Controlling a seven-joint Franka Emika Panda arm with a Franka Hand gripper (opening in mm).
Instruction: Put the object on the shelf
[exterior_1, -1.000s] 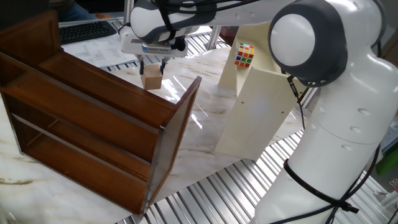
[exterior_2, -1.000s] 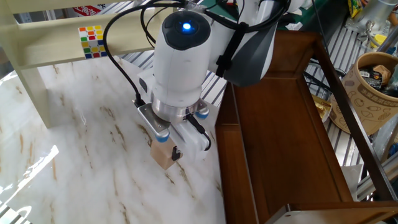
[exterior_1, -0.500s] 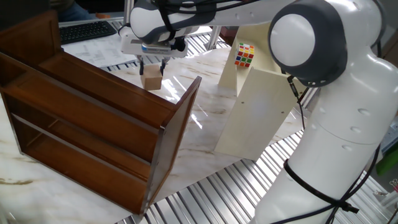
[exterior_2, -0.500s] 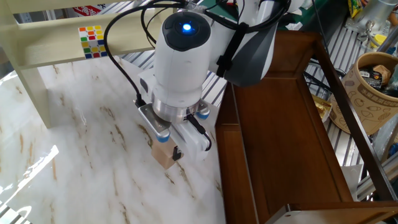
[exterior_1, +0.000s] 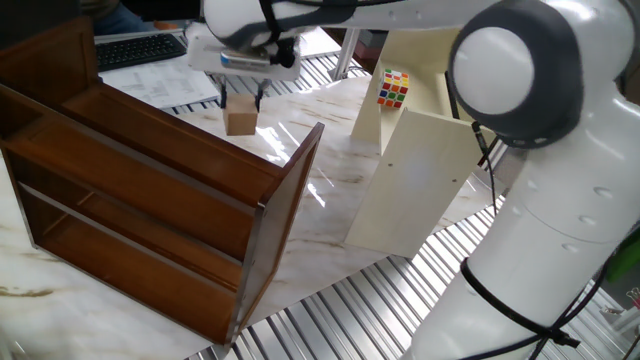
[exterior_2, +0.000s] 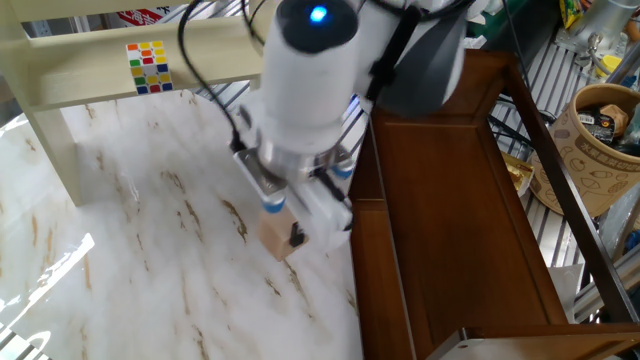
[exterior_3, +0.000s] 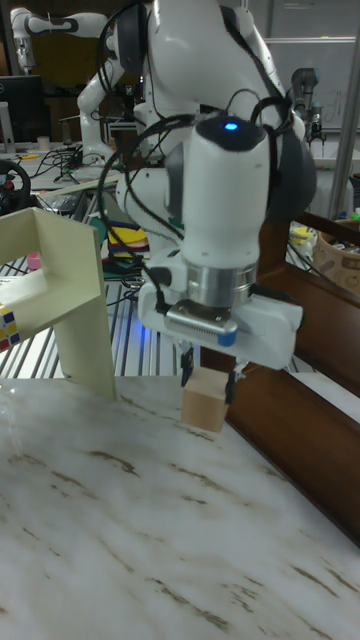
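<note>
The object, a small plain tan wooden block, hangs well above the marble table by the shelf's far side. My gripper is shut on it from above, a finger on either side. The other fixed view shows the block between the fingers of the gripper, close to the left edge of the shelf. In the tall view the block sits under the gripper. The shelf is dark reddish-brown and lies with its long boards facing up.
A tall cream-white cabinet stands right of the shelf and carries a Rubik's cube. A keyboard lies at the back. A paper tub with odds and ends stands beyond the shelf. The arm's big white body fills the right of one fixed view.
The gripper has risen with the block in it and shifted a little toward the shelf. The block is high over the marble now.
</note>
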